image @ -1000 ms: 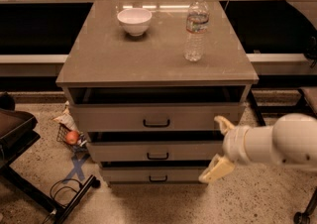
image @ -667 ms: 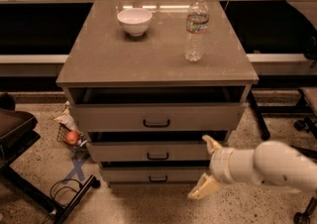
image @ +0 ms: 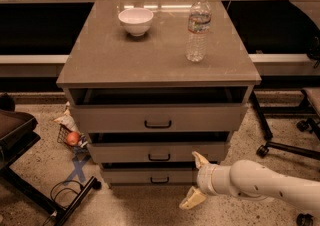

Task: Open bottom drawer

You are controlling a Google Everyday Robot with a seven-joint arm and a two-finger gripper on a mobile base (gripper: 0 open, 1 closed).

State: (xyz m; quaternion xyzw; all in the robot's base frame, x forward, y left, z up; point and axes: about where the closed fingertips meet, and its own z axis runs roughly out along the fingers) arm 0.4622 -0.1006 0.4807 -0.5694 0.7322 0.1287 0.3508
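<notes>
The bottom drawer (image: 145, 175) is the lowest, narrowest front of the grey-beige cabinet, with a small black bar handle (image: 159, 180). It looks shut or nearly shut. My gripper (image: 196, 180) is at the end of the white arm coming in from the lower right. It is open, one finger (image: 200, 159) near the middle drawer's lower right, the other finger (image: 191, 199) low by the floor. It sits just right of the bottom drawer's handle and does not hold it.
A white bowl (image: 135, 20) and a water bottle (image: 198, 28) stand on the cabinet top (image: 100, 60). The top drawer (image: 158, 118) and middle drawer (image: 159, 152) sit above. A dark chair base (image: 45, 195) stands left, an apple (image: 73, 138) on the floor, office chair legs (image: 285, 147) right.
My gripper and arm have moved left and down, from beside the cabinet's right edge to in front of the bottom drawer near its handle. The drawers have not moved.
</notes>
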